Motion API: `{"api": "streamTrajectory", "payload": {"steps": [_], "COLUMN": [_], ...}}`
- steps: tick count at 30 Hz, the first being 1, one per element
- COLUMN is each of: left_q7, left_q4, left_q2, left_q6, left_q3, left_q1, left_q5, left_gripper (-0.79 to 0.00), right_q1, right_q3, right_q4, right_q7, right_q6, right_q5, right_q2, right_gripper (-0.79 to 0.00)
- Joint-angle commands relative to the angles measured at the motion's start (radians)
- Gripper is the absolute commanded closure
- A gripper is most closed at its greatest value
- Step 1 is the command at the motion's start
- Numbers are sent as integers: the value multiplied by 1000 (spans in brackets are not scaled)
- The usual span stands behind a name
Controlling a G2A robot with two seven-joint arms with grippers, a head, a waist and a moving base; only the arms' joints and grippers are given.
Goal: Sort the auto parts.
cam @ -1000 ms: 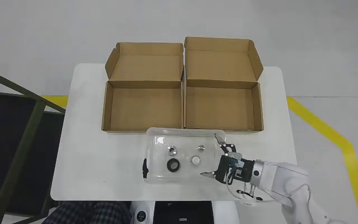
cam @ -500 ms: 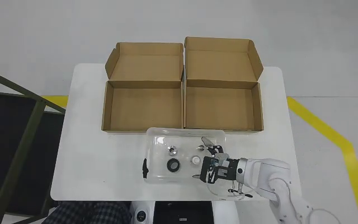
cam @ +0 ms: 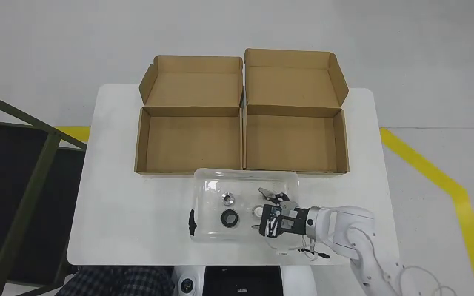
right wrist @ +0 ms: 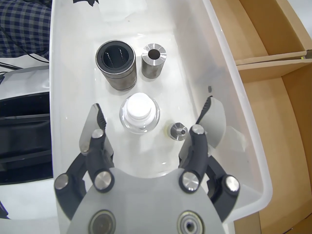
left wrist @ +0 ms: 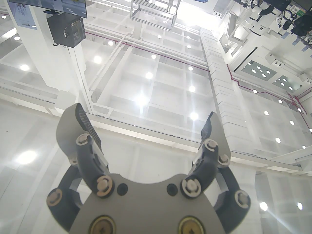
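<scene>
Cardboard boxes [cam: 189,144], two, open, side by side at the table's far side. Clear plastic bin [right wrist: 214,37] just in front of them holds all four parts.

- Linear bearing [right wrist: 117,66]: upright, steel, likely the heaviest. Smooth shell, so grip across the outer wall.
- Steel sleeve [right wrist: 153,64], just beside it: stiff, probably slick. Same hold.
- White-capped clear piece [right wrist: 139,115]: looks light, possibly brittle. Take gently at the cap.
- Small steel fitting [right wrist: 178,131]: tapered top, may squirt out. Pinch low.

Right gripper [right wrist: 153,104] inside the bin, fingers spread, empty, straddling the capped piece. Left gripper [left wrist: 145,113] spread, empty, aimed at the ceiling.

Right wrist view resolves bores and taper that the top view reduces to dots. Top view gives both boxes whole.
</scene>
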Motion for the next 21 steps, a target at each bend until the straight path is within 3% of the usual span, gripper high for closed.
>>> {"api": "streamTrajectory", "payload": {"steps": [1,5,7,8,9,21], "left_q7": [0,0,0,0,0,0], "left_q4": [0,0,0,0,0,0], "left_q2": [0,0,0,0,0,0], "left_q6": [0,0,0,0,0,0], "left_q3": [0,0,0,0,0,0], "left_q1": [0,0,0,0,0,0], "left_q5": [0,0,0,0,0,0], "left_gripper": [-785,-785,-785,-785,-785,-785], "right_q1": [4,13,17,19,21,-9], "right_q3": [-3,-11,-16,-17,-19,41], "right_q4": [4,10,13,14,15,-69], "right_q7": [2,7,7,7,5,-42], "right_q6": [-2,-9,-14,-16,-18,-41], "right_q5": [0,0,1,2,5,63], "right_q2": [1,5,6,7,8,27], "right_gripper": [-339,-271,-145,-34,0,0]}}
